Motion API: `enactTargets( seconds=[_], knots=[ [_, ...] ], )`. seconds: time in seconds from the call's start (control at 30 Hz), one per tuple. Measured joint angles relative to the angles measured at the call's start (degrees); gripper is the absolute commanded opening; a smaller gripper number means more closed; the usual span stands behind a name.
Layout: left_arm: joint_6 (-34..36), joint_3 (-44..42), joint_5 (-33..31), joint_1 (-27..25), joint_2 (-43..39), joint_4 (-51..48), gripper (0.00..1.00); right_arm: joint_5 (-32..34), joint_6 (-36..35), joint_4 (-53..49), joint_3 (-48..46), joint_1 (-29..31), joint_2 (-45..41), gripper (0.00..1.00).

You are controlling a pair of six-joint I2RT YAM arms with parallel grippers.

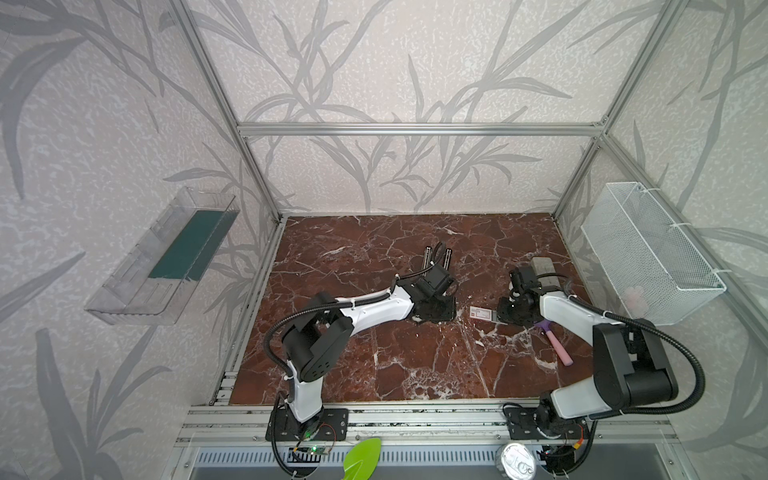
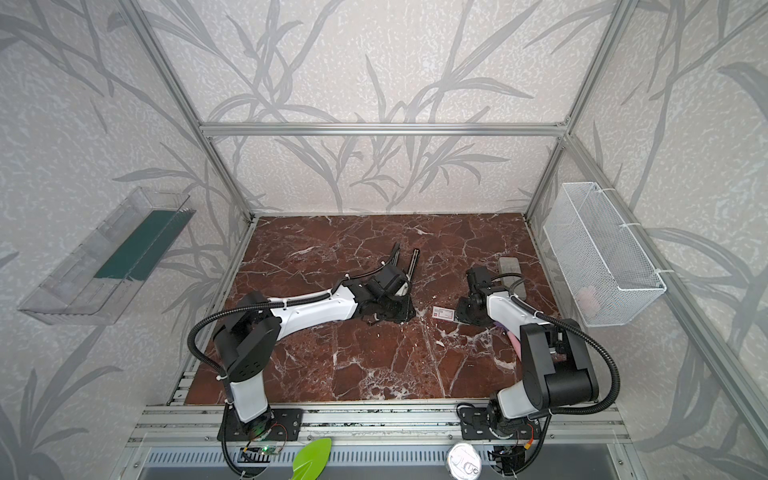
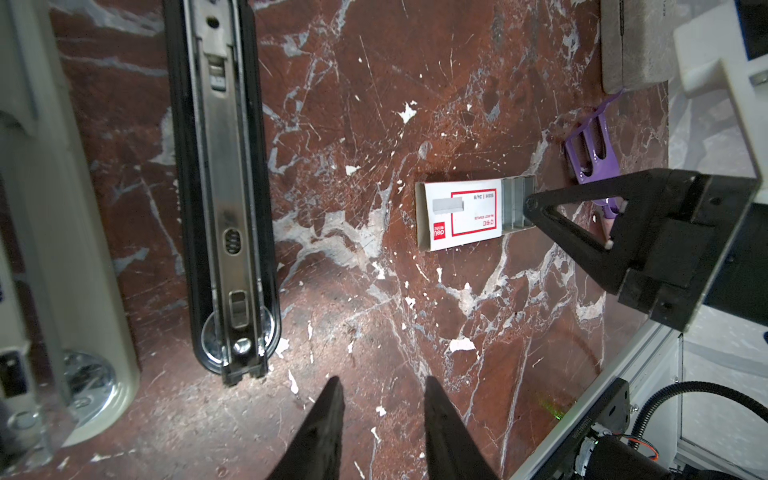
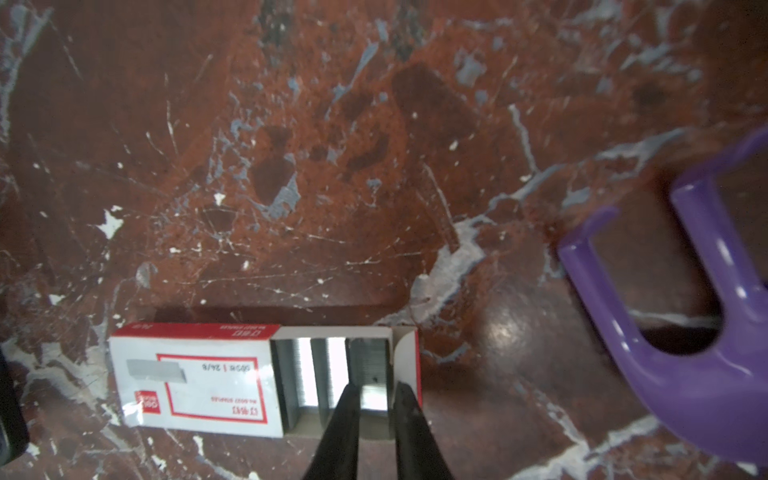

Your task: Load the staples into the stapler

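The stapler (image 1: 436, 257) (image 2: 405, 262) lies opened out at mid table, its metal channel (image 3: 224, 187) facing up. The staples are a small white box with red print (image 1: 482, 312) (image 2: 443, 313) (image 3: 461, 214) (image 4: 195, 382). Its grey tray is slid out, and staple strips (image 4: 328, 374) show inside. My right gripper (image 4: 377, 390) (image 3: 530, 203) (image 1: 496, 318) reaches into that tray. Its fingertips are closed on either side of the outermost strip. My left gripper (image 3: 382, 386) (image 1: 434, 313) hovers low between stapler and box, open and empty.
A long grey block (image 1: 542, 266) (image 3: 631, 41) lies behind the right arm. A pink-and-purple stick (image 1: 555, 340) (image 3: 592, 153) (image 4: 685, 374) lies just right of the box. A wire basket (image 1: 652, 253) hangs on the right wall and a clear tray (image 1: 162, 257) on the left.
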Motion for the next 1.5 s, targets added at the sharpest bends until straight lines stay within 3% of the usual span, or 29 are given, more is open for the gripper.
enactTargets(
  seconds=[0.3, 1.07, 1.5],
  knots=[
    [-0.3, 0.0, 0.0, 0.0, -0.2, 0.2, 0.35, 1.0, 0.0, -3.1, 1.8, 1.5, -5.0, 0.25],
    [-0.2, 0.0, 0.0, 0.0, -0.2, 0.2, 0.35, 0.9, 0.9, -2.4, 2.4, 1.2, 0.2, 0.36],
    [-0.3, 0.0, 0.0, 0.0, -0.2, 0.2, 0.34, -0.3, 0.8, -1.3, 2.4, 1.7, -0.7, 0.36]
  ],
)
